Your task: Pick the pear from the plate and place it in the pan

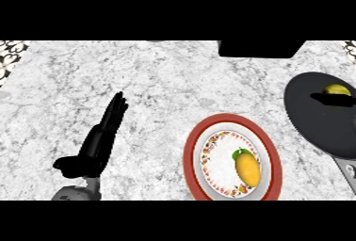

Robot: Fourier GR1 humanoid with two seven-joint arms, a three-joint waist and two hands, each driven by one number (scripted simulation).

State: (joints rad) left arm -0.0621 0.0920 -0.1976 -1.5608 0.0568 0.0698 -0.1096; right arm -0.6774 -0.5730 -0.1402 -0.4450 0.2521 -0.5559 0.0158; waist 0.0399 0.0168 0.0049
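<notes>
The grey stone counter [160, 80] is big and speckled. On its right side sits the dark round pan [316, 122]. Its handle points to the near edge. Beside it is a red-rimmed plate [196, 141]. An orange-yellow fruit [247, 168] with a green top lies on the plate.

The left hand [104, 136] rests far to the left, flat with its fingers straight. Only a bit of the right hand [328, 99] shows, over the pan. It is not clear whether it is gripping.

A small yellow-green thing, likely the pear [338, 88], peeks out just behind that hand, inside the pan's edge. Its shape is mostly hidden.
</notes>
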